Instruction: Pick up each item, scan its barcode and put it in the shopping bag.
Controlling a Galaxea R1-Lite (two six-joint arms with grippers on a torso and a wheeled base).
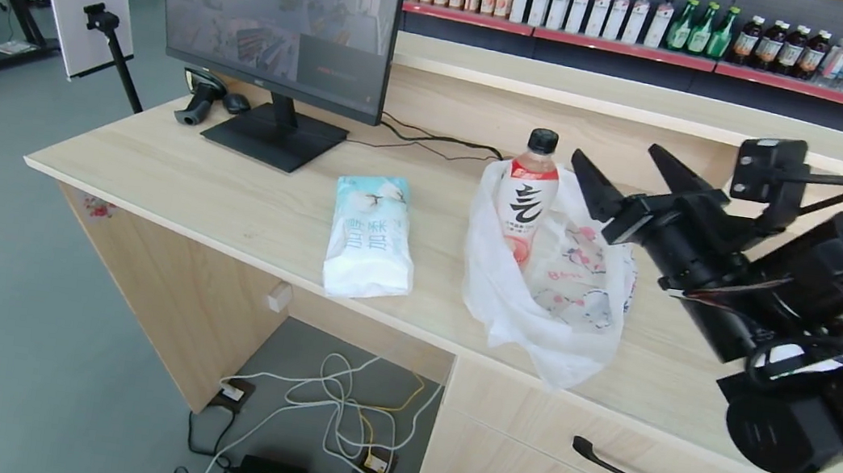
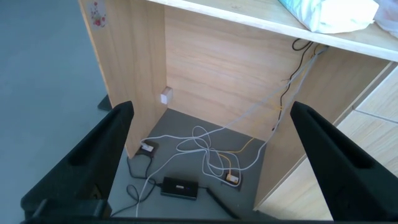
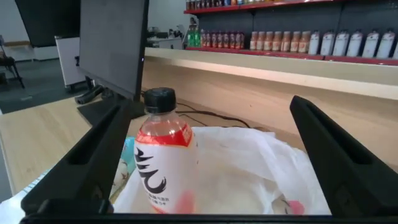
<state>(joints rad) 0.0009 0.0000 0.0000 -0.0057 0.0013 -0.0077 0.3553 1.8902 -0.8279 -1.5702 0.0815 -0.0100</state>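
Observation:
A bottle [image 1: 529, 194] with a black cap and a red and white label stands upright inside the white shopping bag [image 1: 545, 285] on the wooden counter. My right gripper [image 1: 613, 152] hangs open and empty just right of the bottle's top; its wrist view has the bottle [image 3: 165, 158] and bag [image 3: 249, 174] close ahead between the fingers. A white and blue tissue pack [image 1: 371, 234] lies flat on the counter left of the bag. My left gripper [image 2: 211, 162] is open and empty, low in front of the counter, facing the space under it; the tissue pack's end [image 2: 329, 12] lies near the counter's edge above.
A monitor [image 1: 281, 6] stands at the counter's back left, with a black barcode scanner [image 1: 199, 97] and a mouse [image 1: 235, 103] beside it. Cables and a power brick [image 2: 180, 185] lie on the floor under the counter. A drawer with a handle [image 1: 631, 469] sits below the bag. Bottle shelves [image 1: 661, 24] line the back wall.

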